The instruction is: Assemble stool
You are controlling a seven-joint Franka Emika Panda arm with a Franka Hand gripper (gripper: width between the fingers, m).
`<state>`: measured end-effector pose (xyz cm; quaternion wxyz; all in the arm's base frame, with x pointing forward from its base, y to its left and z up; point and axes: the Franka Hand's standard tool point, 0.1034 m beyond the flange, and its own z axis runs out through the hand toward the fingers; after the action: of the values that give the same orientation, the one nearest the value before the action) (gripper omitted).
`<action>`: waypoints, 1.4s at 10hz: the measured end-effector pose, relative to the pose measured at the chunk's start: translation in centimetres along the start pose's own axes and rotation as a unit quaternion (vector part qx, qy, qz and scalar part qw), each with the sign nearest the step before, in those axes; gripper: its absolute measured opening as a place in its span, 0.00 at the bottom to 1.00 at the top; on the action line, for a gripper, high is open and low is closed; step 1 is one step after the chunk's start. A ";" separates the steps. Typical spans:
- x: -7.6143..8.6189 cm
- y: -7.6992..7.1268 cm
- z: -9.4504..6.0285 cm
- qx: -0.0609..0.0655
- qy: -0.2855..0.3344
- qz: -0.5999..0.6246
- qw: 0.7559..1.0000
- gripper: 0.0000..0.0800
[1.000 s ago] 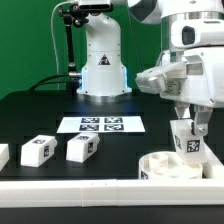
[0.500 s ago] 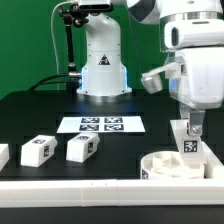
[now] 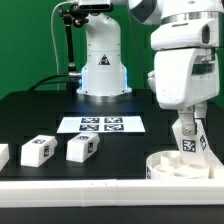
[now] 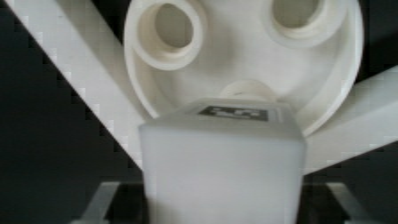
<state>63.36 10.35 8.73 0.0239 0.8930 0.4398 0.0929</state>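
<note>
The round white seat disc (image 3: 172,168) lies at the exterior view's right front, holes upward. My gripper (image 3: 188,128) is shut on a white tagged leg (image 3: 188,143) and holds it upright, its lower end down at the disc. In the wrist view the leg (image 4: 222,160) fills the middle between my fingers (image 4: 111,203), with the seat disc (image 4: 222,45) and two of its holes behind it. Three loose legs lie at the exterior view's left: one (image 3: 82,148), one (image 3: 38,150), and one cut off at the edge (image 3: 2,155).
The marker board (image 3: 102,124) lies flat mid-table before the robot base (image 3: 103,70). A long white rail (image 3: 70,186) runs along the table's front edge, close to the seat disc. The arm's large white wrist (image 3: 180,70) hangs over the disc.
The wrist has turned about its vertical axis with the leg in it, and the arm's bulk now faces the camera. The leg stays at the seat disc. The loose legs have not moved.
</note>
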 end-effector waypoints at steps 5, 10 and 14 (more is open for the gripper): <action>0.5 -0.4 0.0 0.005 0.005 0.180 0.984 0.45; 0.7 -0.7 0.1 0.025 0.017 0.360 0.932 0.43; 0.3 -0.3 0.1 0.039 0.022 0.524 0.851 0.43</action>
<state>63.36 10.77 8.66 -0.0728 0.9889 -0.0893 0.0941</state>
